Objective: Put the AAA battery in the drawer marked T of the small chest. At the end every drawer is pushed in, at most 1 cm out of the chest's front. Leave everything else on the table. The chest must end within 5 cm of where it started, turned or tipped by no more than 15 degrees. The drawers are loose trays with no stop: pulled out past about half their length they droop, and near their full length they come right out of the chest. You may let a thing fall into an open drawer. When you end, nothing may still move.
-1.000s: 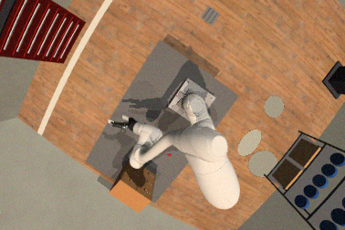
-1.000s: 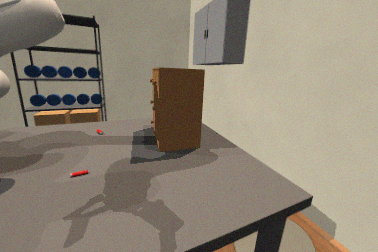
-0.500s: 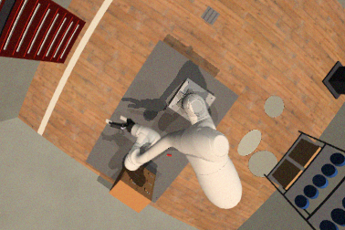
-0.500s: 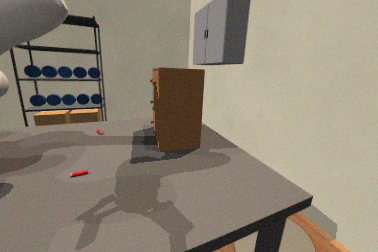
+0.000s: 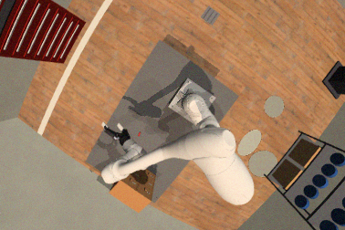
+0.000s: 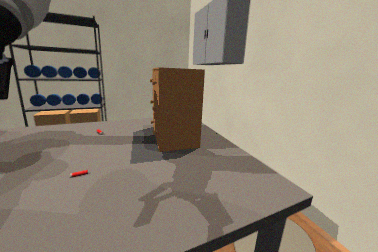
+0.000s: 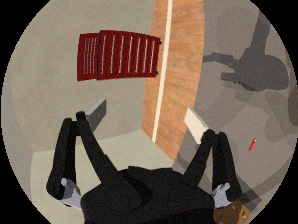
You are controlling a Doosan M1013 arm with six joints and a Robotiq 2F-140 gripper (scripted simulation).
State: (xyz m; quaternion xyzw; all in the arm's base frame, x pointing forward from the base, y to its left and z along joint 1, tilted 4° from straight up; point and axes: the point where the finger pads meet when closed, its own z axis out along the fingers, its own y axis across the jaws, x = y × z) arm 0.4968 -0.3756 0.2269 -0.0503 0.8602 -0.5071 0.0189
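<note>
A grey surface fills the corner of a pale-walled room, with a wall cabinet above and a shelf unit behind. The small wooden chest stands upright on the surface. Its knobbed front faces left in the exterior view, and its drawers look pushed in. We cannot read which one bears the T.

Two small red pieces lie on the surface, well apart from each other and from the chest. A slim longer one lies out in the open, and a shorter one lies further back. At this size we cannot be sure which is the AAA battery, though we lean toward the shorter one.

Our hand hangs over the surface's edge near the chest with its fingers spread to their full width and nothing between them.

The battery should be light, rigid and smooth (a round thing that rolls at the first nudge). We judge it best taken across its middle, with the fingers closing on the curved sides square to its length, low to the surface. That way it is pinched and not flicked away.
</note>
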